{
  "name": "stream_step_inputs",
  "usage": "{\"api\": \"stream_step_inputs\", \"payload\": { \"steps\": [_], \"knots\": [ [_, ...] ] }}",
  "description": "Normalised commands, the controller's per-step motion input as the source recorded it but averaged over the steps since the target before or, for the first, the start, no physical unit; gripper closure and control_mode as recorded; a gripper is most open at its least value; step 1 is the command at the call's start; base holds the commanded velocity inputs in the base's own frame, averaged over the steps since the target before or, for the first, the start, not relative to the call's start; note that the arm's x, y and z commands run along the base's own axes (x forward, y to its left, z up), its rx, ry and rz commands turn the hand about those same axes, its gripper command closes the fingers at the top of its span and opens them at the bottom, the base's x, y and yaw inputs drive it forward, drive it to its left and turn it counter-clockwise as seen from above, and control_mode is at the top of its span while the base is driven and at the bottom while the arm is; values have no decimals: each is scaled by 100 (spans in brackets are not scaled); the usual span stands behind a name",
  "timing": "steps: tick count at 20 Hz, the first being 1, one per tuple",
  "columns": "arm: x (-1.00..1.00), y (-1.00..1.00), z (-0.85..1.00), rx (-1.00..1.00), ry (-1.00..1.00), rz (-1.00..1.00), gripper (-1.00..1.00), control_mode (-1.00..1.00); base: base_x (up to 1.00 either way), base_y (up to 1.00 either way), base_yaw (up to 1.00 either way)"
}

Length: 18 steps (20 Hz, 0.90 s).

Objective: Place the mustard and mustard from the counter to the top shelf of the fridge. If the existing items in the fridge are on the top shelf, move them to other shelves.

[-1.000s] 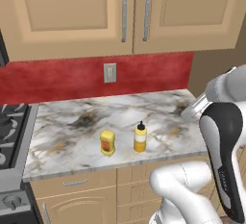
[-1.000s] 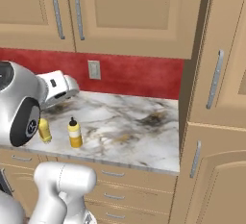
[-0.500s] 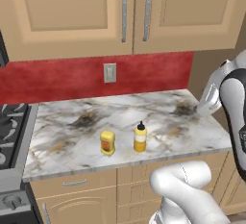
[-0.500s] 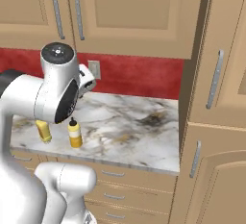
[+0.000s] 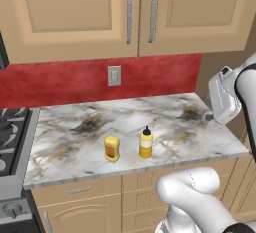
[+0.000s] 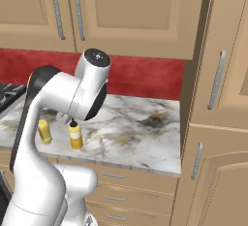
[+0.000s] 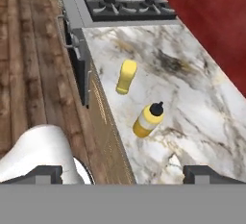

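Marbled counter (image 5: 190, 127) holds the mustard jar (image 5: 112, 148) beside the bottle (image 5: 145, 142) near its front edge, claw (image 7: 125, 174) wide open, empty, overhead; the approach is on, descent next.

Glossy marbled stone counter (image 5: 180, 127); smooth yellow plastic-looking bottle (image 5: 145, 143).

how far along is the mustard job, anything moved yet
Nothing looks done. The mustard jar and the mustard bottle both stand upright on the counter, side by side and apart. The hand is open and holds nothing, looking down on them from above. Both pick-ups and all the fridge work are left.
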Motion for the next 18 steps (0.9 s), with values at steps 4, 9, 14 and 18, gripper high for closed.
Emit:
{"api": "stream_step_inputs", "payload": {
  "steps": [4,9,14,18],
  "knots": [
    [41,0,-23,0,0,28,-100,-100,0,0,0],
    [39,0,-26,0,0,26,-100,-100,0,0,0],
    [34,0,-38,0,0,26,-100,-100,0,0,0],
    [34,6,-48,0,1,24,-100,-100,0,0,0]
  ]
}}
